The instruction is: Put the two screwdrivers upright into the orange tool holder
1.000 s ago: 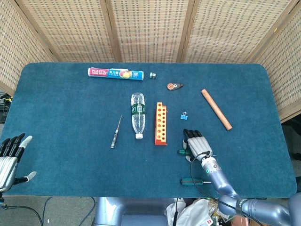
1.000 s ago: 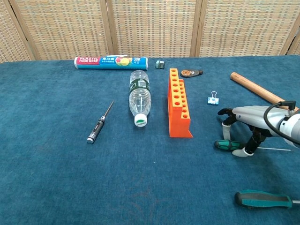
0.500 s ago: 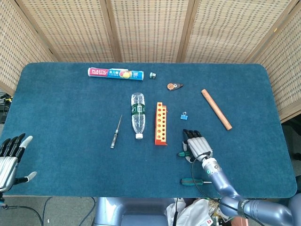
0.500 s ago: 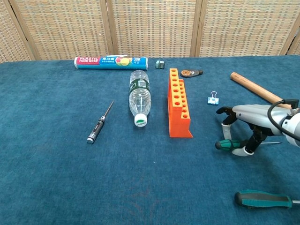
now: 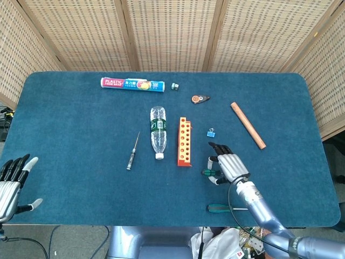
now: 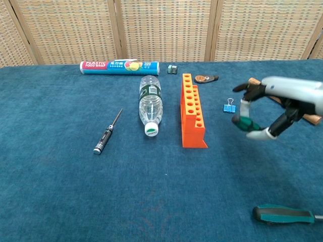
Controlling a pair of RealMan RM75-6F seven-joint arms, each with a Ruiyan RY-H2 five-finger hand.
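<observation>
Now gripping a green-handled screwdriver [image 6: 244,122] in the right hand [image 6: 272,108], clear of the worktop [image 6: 60,191], handle end toward the orange holder [image 6: 192,117] (shaft hidden). Second screwdriver [image 6: 285,215] flat near the front edge. Left hand [image 5: 12,181] open, fingers spread.

Head view high above the near edge, looking steeply down on the whole blue counter [image 5: 81,124], chest view low and close, facing down at a slant across it toward the wicker screen [image 6: 161,30], both sharing the orange tool holder [image 5: 184,142] and middle area.
</observation>
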